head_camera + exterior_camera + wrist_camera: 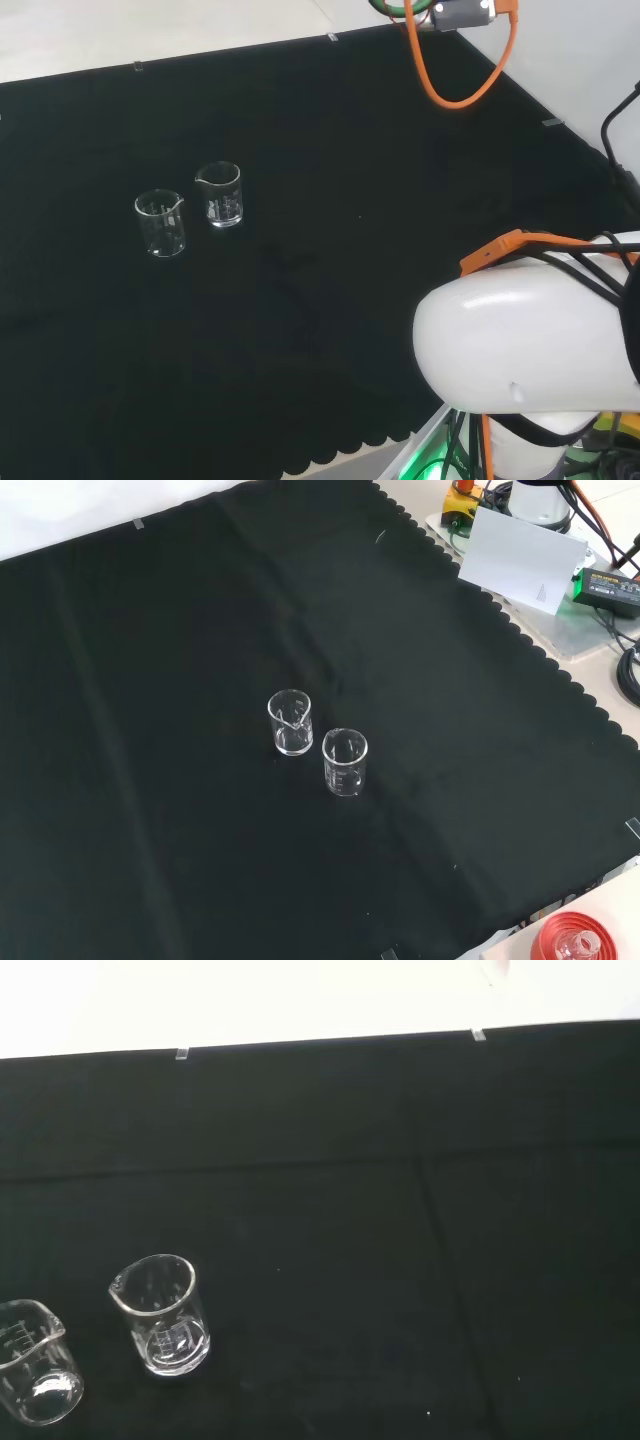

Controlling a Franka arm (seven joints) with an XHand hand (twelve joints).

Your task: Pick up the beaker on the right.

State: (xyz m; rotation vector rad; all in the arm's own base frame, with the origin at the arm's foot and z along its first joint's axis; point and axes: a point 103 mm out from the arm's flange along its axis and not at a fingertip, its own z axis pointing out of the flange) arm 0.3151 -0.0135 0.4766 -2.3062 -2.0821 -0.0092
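Observation:
Two small clear glass beakers stand empty and upright, close together on the black cloth. In the head view the right beaker (pixel 220 194) stands a little farther off than the left beaker (pixel 160 222). In the front view one beaker (pixel 290 723) is up and to the left of the other beaker (pixel 345 762). The wrist view has one beaker (pixel 165 1315) beside the second beaker (pixel 35 1375), which the picture's edge cuts off. The arm's white link (pixel 530 340) sits at the head view's lower right, far from both.
A red ribbed stand (pixel 570 945) with a small glass piece sits off the cloth's corner in the front view. A white card (pixel 520 560) and electronics lie beyond the scalloped cloth edge. An orange cable (pixel 440 90) loops at the head view's top.

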